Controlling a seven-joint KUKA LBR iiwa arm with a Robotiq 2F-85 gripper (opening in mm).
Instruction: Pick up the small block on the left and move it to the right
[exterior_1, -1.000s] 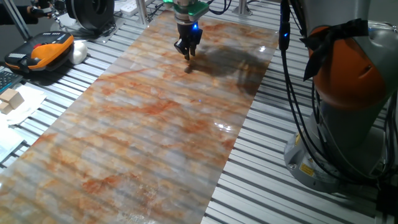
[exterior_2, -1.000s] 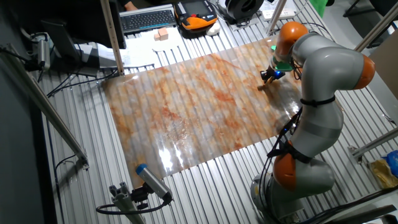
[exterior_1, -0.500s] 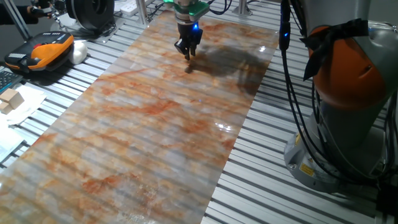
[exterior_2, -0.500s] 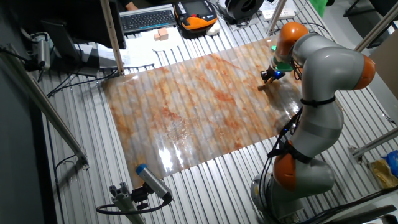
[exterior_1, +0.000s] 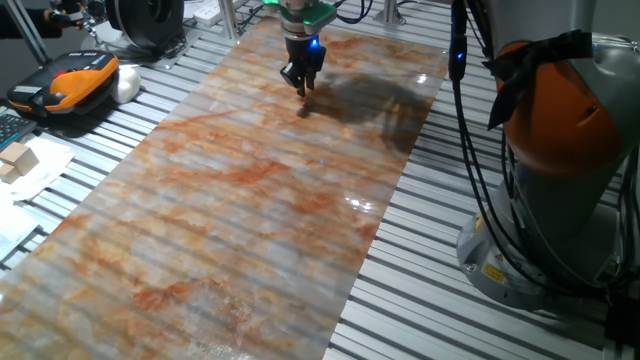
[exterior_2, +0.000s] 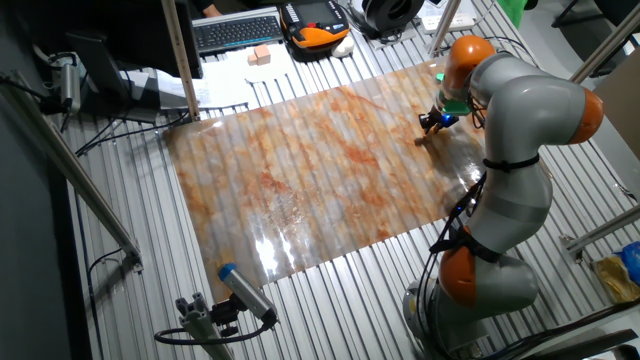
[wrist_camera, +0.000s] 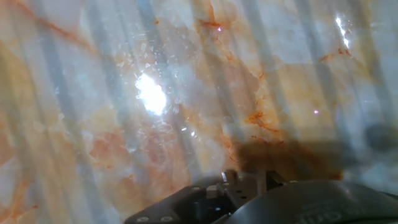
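Your gripper hangs low over the far end of the marbled sheet, fingertips pointing down and close together. Just below them in one fixed view sits a small dark-tan speck on the sheet; in the other fixed view a similar speck lies just beside the gripper. That is probably the tip of the gripper's shadow, but it is too tiny to confirm. The hand view shows only marbled surface, glare and the gripper body, with no block, so you cannot tell whether the fingers hold anything or how wide they stand.

Risks from here, as a judgement:

- If the speck is the shadow, it does not show where the block is. Lifting now may carry nothing to the right.
- The block is small. A slightly offset descent could flick it away or pin it under one finger.
- The glare hides detail, so you may easily lose track of the block.
- The sheet looks glossy, so a nudged block could slide.
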